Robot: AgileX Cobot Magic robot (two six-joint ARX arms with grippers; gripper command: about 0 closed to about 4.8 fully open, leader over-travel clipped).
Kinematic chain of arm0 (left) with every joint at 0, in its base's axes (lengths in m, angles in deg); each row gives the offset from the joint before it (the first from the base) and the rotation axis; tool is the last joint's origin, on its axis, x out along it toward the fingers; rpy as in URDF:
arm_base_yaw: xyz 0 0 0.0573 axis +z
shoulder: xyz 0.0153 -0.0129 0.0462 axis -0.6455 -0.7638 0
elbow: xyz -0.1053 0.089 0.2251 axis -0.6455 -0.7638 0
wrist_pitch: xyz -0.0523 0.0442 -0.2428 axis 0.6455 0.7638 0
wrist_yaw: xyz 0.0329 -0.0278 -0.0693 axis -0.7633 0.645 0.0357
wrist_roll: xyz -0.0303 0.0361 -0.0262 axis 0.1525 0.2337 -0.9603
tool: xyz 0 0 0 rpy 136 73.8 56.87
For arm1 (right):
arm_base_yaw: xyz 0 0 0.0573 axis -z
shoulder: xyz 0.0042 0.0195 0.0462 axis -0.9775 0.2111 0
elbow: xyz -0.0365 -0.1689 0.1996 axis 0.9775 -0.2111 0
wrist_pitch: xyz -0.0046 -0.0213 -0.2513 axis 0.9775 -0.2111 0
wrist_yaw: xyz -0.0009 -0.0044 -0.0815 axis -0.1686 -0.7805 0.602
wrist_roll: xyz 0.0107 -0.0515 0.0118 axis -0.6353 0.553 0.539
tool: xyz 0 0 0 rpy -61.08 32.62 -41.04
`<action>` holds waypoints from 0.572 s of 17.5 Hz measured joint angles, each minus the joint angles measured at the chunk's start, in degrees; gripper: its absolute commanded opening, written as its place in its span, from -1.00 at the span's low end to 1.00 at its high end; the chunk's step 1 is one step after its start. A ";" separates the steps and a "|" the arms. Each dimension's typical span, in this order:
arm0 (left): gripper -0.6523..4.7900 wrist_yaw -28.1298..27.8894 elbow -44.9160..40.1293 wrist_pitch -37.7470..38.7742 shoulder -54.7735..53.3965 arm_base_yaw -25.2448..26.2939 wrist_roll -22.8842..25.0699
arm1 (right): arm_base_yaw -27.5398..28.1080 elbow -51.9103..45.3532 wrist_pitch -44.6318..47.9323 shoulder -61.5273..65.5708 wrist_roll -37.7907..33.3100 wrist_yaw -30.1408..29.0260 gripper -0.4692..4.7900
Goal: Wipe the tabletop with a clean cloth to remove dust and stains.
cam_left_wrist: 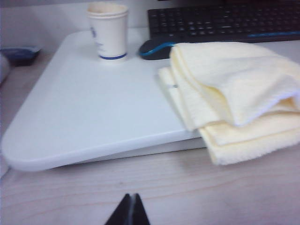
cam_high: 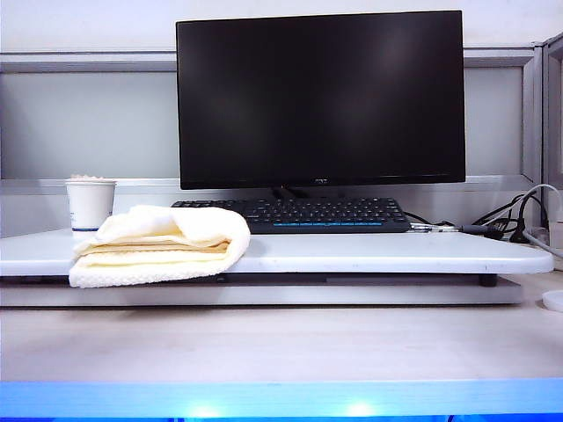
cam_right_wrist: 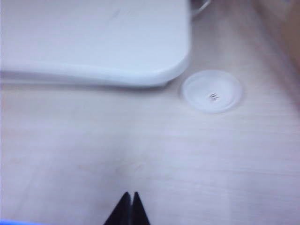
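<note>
Cloth lies folded on the left end of the white tabletop, overhanging its front edge; left hand, tips pressed together, sits nearer; right hand, also pinched closed, hovers by the far corner.

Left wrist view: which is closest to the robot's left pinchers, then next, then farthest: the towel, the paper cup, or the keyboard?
From the shut left gripper over the wooden desk:
1. The cloth, hanging over the tabletop's near edge.
2. The paper cup, farther back on the tabletop.
3. The keyboard, at the very back.
</note>
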 measured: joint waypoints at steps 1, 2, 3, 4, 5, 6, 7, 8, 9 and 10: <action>-0.78 0.74 0.00 -0.11 0.00 0.00 0.42 | 0.00 -0.13 0.11 0.00 0.42 -0.17 -0.84; -0.78 0.92 0.00 -0.11 0.00 0.00 0.48 | 0.00 -0.20 0.26 0.00 0.70 -0.17 -0.84; -0.78 1.05 0.00 -0.11 -0.02 0.00 0.57 | 0.00 -0.26 0.50 0.00 1.07 -0.20 -0.84; -0.78 1.27 0.00 -0.13 0.00 0.00 0.59 | 0.00 -0.26 0.52 0.00 1.42 -0.17 -0.84; -0.78 2.01 0.00 -0.20 0.00 0.00 0.59 | 0.00 -0.26 0.52 0.00 1.77 -0.20 -0.84; -0.78 2.58 0.00 -0.22 0.00 0.00 0.59 | 0.00 -0.26 0.52 0.00 1.90 -0.20 -0.84; -0.78 3.13 0.00 -0.28 0.00 0.00 0.59 | 0.00 -0.26 0.50 0.00 1.97 -0.20 -0.84; -0.78 3.30 0.00 -0.28 0.00 0.00 0.59 | 0.00 -0.26 0.52 0.00 1.97 -0.20 -0.84; -0.78 3.37 0.00 -0.28 0.00 0.00 0.59 | 0.02 -0.26 0.52 0.00 2.03 -0.35 -0.84; -0.78 3.41 0.00 -0.28 0.00 0.00 0.59 | 0.02 -0.26 0.52 0.00 2.12 -0.61 -0.84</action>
